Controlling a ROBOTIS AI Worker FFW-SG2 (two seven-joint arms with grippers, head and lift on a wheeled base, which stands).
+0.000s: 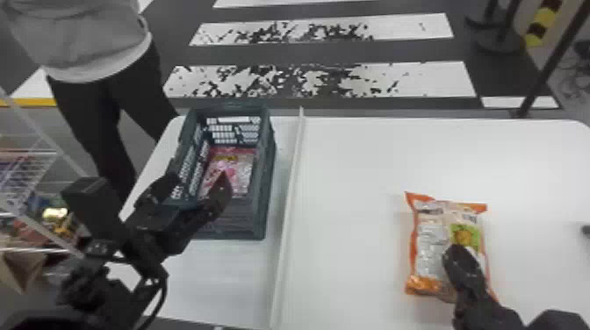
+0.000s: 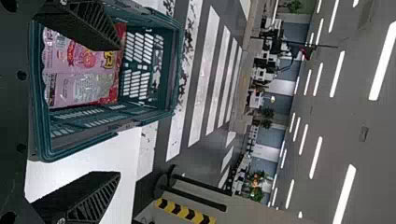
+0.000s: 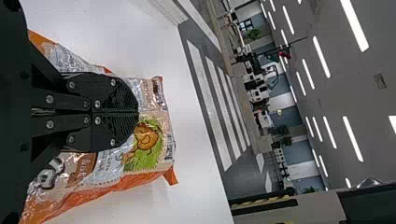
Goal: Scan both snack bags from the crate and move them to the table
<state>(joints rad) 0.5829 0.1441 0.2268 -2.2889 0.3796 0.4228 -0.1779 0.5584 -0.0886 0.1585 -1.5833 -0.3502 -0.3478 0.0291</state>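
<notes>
In the head view my left gripper (image 1: 198,184) is open over the near part of the green crate (image 1: 268,175). A pink snack bag (image 1: 237,169) lies inside the crate. The left wrist view has my left gripper (image 2: 118,110) with its fingers wide apart, one over the crate (image 2: 175,70) and pink bag (image 2: 84,88), the other outside it. My right gripper (image 1: 461,256) stands above an orange snack bag (image 1: 432,245) lying on the white table (image 1: 351,175). In the right wrist view, my right gripper (image 3: 137,112) has its fingers pressed together over the orange bag (image 3: 147,154).
A raised white strip (image 1: 289,188) runs along the table between crate and orange bag. Beyond the left table edge stands a wire rack (image 1: 30,188) with goods. A small dark object (image 1: 586,230) shows at the right edge.
</notes>
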